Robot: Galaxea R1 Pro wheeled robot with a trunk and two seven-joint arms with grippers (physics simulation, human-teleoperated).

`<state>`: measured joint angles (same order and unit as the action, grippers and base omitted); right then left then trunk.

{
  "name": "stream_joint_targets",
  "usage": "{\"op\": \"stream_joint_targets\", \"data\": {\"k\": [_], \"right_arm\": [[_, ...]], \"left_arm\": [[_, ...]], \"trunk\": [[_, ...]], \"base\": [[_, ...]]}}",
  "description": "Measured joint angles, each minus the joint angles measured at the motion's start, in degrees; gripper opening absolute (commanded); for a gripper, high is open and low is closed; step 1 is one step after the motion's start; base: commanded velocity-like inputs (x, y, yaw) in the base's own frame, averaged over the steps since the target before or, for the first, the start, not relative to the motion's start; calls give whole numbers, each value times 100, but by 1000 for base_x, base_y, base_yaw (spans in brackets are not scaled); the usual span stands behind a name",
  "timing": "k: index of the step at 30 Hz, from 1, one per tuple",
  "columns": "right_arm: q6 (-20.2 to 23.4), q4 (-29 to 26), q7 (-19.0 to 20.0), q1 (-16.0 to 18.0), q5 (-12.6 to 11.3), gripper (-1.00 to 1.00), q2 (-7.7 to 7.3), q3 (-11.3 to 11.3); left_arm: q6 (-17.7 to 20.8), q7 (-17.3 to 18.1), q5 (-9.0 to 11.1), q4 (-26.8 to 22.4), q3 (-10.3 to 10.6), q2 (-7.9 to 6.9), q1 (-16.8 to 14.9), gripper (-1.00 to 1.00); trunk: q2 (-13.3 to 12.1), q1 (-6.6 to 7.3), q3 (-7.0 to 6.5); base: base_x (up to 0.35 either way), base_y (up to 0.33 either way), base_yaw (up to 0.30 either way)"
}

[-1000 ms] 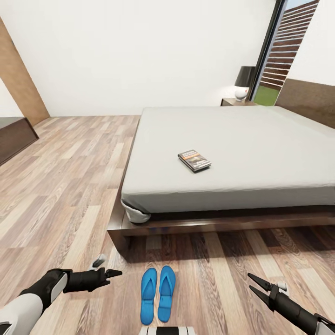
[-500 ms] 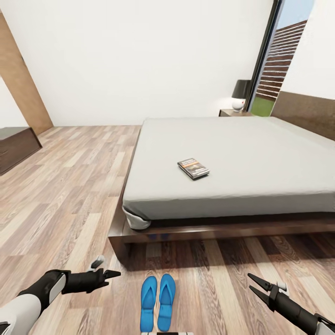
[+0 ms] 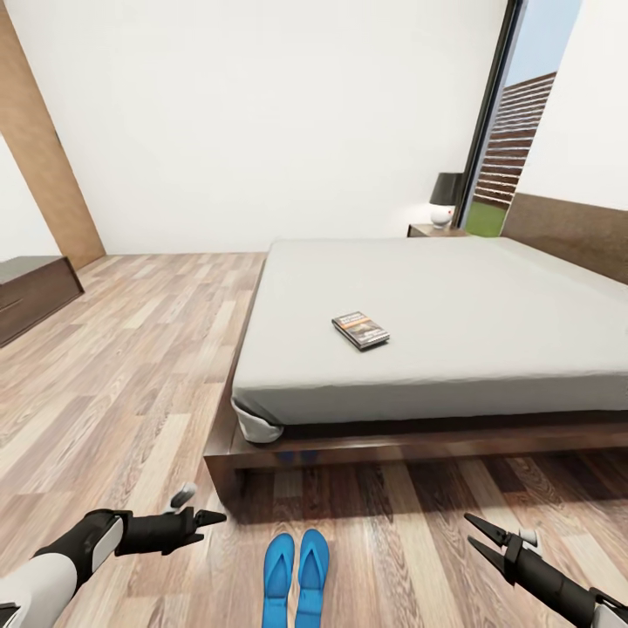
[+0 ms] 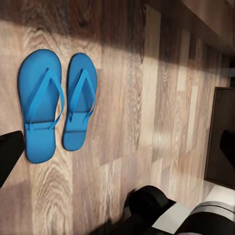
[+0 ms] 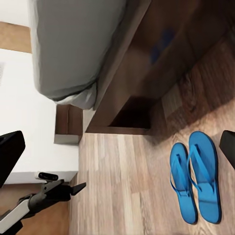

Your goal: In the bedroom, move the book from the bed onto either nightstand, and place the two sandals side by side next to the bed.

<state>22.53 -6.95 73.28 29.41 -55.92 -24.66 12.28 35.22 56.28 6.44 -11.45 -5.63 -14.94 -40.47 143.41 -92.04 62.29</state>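
Observation:
The book (image 3: 360, 331) lies flat on the off-white mattress of the bed (image 3: 436, 366), near its foot-end corner. Two blue sandals (image 3: 279, 567) (image 3: 312, 563) lie side by side on the wood floor just in front of the bed frame, between my arms; the same sandals (image 4: 39, 105) (image 4: 80, 100) show in the left wrist view, and as a pair (image 5: 183, 188) (image 5: 205, 176) in the right wrist view. My left gripper (image 3: 199, 508) hovers open to the left of the sandals. To their right, my right gripper (image 3: 473, 532) is open and empty. A nightstand (image 3: 433, 230) stands at the bed's far side.
A black-shaded lamp (image 3: 445, 196) sits on the nightstand beside a tall window (image 3: 510, 131). The wooden headboard (image 3: 567, 231) runs along the right wall. A long low dark dresser (image 3: 26, 292) stands at the left. Open floor lies left of the bed.
The head camera has tilted upward, so the bed, book and sandals sit lower in the picture. The things themselves have stayed put; both arms have moved along with the camera.

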Motion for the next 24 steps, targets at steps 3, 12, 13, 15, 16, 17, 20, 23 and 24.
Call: {"op": "stream_joint_targets", "data": {"k": [3, 12, 13, 15, 16, 17, 20, 23, 24], "right_arm": [[3, 0, -66, 0, 0, 100, 3, 5], [4, 0, -236, 0, 1, 100, 11, 20], [2, 0, -242, 0, 1, 100, 12, 20], [3, 0, -250, 0, 1, 100, 14, 21], [-2, 0, -256, 0, 1, 100, 15, 24], [-5, 0, -258, 0, 1, 100, 16, 25], [-11, 0, -262, 0, 1, 100, 23, 27], [-16, 0, -264, 0, 1, 100, 29, 27], [-17, 0, -264, 0, 1, 100, 30, 28]], "left_arm": [[0, 0, -1, 12, -1, -1, 1, 100], [-3, 0, 0, 53, 10, 2, 4, 100], [-4, 0, -1, 61, 10, 3, 4, 100], [-6, 0, 0, 75, 11, 7, 4, 100], [-8, 0, 0, 84, 12, 11, 5, 100], [-8, 0, 1, 87, 12, 12, 5, 100], [-10, 0, 5, 94, 12, 15, 2, 100], [-10, 0, 8, 97, 13, 16, 1, 100], [-10, 0, 6, 98, 12, 17, 0, 100]], "trunk": [[-4, 8, -67], [-6, 10, -89], [-6, 10, -89], [-6, 10, -89], [-6, 10, -89], [-6, 10, -89], [-6, 10, -89], [-6, 10, -89], [-6, 10, -89]], "base": [[0, 0, 0], [0, 0, 0], [0, 0, 0], [0, 0, 0], [0, 0, 0], [0, 0, 0], [0, 0, 0], [0, 0, 0], [0, 0, 0]]}}
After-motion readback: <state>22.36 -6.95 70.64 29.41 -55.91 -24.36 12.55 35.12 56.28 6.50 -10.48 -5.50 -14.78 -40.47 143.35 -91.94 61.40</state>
